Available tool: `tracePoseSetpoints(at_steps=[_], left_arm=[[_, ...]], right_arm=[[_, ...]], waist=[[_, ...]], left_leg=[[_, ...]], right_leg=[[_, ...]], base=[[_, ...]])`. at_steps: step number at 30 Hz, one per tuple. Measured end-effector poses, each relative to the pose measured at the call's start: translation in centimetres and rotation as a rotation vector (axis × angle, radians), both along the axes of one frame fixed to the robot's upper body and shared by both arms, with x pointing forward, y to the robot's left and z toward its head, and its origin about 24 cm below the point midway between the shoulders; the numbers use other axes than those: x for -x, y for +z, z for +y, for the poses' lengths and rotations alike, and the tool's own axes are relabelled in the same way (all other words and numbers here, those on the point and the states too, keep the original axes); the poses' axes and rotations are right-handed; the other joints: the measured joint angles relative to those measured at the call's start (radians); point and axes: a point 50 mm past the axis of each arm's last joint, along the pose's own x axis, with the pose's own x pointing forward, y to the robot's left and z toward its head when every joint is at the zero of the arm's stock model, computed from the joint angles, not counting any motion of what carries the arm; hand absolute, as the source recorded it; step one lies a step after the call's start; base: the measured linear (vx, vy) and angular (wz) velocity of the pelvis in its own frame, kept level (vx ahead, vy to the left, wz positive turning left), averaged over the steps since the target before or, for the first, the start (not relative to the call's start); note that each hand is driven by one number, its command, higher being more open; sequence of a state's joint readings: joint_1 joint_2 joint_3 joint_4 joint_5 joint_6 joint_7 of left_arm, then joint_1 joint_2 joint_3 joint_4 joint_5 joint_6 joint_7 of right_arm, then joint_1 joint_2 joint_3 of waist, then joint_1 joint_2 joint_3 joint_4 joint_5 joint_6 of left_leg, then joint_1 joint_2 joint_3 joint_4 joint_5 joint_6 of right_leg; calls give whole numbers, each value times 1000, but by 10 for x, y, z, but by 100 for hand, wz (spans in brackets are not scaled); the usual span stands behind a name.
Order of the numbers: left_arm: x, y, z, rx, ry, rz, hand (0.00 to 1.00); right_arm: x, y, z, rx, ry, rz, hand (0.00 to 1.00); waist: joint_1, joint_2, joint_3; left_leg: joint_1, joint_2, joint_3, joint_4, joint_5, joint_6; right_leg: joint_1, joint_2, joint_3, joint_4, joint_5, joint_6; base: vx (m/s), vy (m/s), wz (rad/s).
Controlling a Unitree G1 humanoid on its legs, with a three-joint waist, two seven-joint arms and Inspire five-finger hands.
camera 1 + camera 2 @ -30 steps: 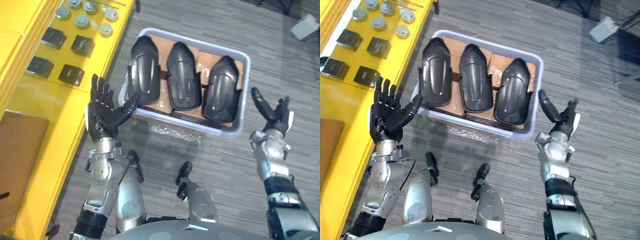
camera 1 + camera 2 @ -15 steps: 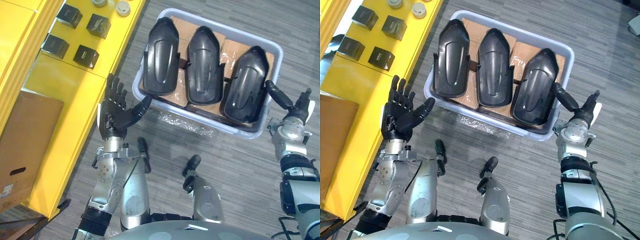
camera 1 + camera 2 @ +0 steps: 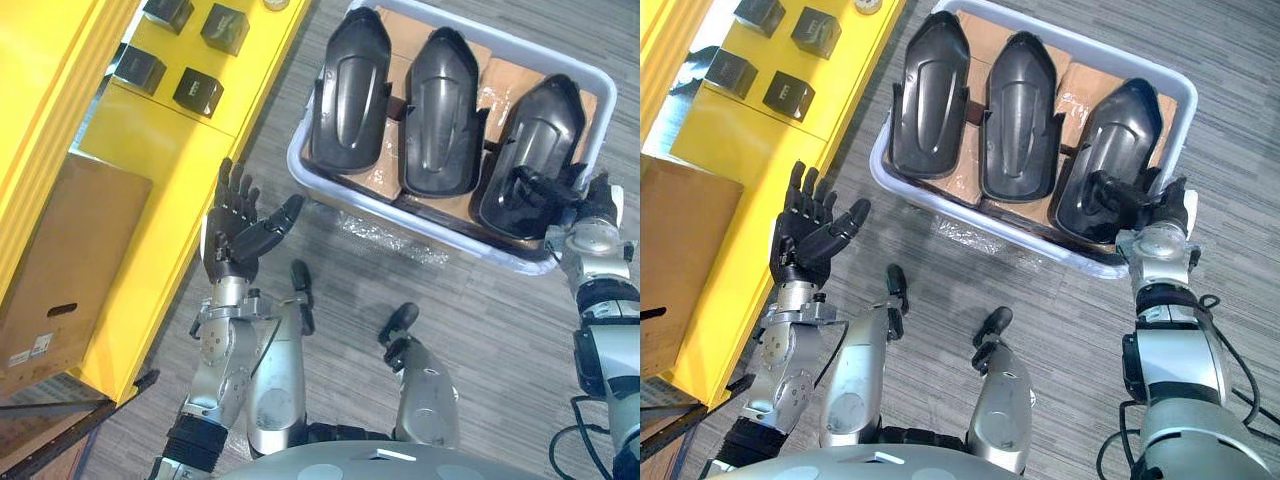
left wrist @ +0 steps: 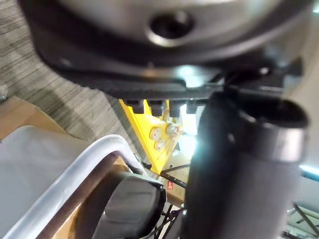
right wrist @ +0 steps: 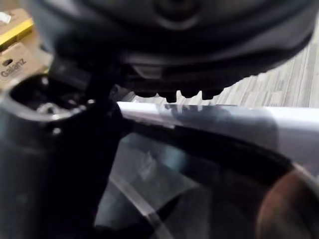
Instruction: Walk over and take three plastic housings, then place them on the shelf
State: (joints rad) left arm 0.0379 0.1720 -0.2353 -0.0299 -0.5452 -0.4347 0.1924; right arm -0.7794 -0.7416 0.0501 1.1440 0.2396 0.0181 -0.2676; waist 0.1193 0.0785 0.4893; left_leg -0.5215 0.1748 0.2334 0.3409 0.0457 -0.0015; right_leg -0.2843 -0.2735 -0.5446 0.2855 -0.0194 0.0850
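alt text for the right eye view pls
The robot's right hand reaches over the rightmost of three black plastic housings lying side by side in a pale bin on the floor. Its left hand is held open beside a yellow shelf.

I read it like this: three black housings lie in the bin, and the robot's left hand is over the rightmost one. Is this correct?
One thing is wrong. The hand over the rightmost housing is the right hand, as the right eye view shows. The left hand is held up open outside the bin, on its other side. The rest is correct.
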Motion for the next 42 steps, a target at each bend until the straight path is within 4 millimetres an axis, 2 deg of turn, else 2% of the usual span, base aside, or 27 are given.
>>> tracePoseSetpoints(at_steps=[4,5,9,12,17,25,32,38,40,42], left_arm=[[0,-6,-2,9,2,26,100],[0,-6,-1,9,4,27,100],[0,-6,-2,11,1,27,100],[0,-7,-1,26,1,32,100],[2,-10,-10,47,-35,49,100],[3,-10,-10,48,-37,48,100],[6,-13,-7,39,-37,58,100],[9,-15,4,20,-14,72,100],[11,-10,8,10,-13,53,100],[15,-6,13,-8,-13,35,100]], right_arm=[[0,29,-14,63,-34,-8,100],[-1,34,-14,71,-37,-11,0],[-4,42,-13,120,-66,16,0],[-2,50,-17,224,-135,40,0],[2,70,-24,383,-220,78,0],[-2,75,-20,404,-214,105,0],[3,64,-22,430,-212,142,0],[12,46,-24,480,-172,161,0],[14,40,-22,490,-149,157,0],[14,31,-14,519,-112,160,0]], waist=[[16,28,10],[18,28,10],[18,30,10],[18,31,10],[19,56,10],[19,62,9],[18,62,10],[14,58,11],[14,53,13],[11,36,18]], left_leg=[[-10,-11,-7,-10,15,6],[-11,-15,-7,-16,21,7],[-13,-21,-9,-32,32,9],[-16,-23,-10,-32,34,9],[-16,-26,-11,-39,41,10],[-17,-26,-13,-50,59,8],[-12,-25,-22,-52,65,4],[24,-25,-23,-85,80,0],[32,-22,-25,-88,81,-1],[57,-21,-18,-105,85,-4]], right_leg=[[-16,-13,-4,22,-3,-2],[-23,-18,-4,31,-6,-3],[-38,-26,-4,48,-12,-4],[-46,-31,-2,62,-16,-7],[-52,-38,-3,75,-20,-6],[-65,-40,-3,96,-31,-13],[-60,-43,-11,115,-45,-18],[-27,-36,-23,108,-50,-20],[-17,-30,-24,101,-50,-20],[1,-25,-20,90,-49,-18]], base=[[-40,-11,8],[-44,-24,9],[-26,-23,3],[0,0,0],[-1,-5,1],[4,-25,1],[-6,-30,4],[-4,-39,4],[-3,-16,2],[5,-24,-5]])
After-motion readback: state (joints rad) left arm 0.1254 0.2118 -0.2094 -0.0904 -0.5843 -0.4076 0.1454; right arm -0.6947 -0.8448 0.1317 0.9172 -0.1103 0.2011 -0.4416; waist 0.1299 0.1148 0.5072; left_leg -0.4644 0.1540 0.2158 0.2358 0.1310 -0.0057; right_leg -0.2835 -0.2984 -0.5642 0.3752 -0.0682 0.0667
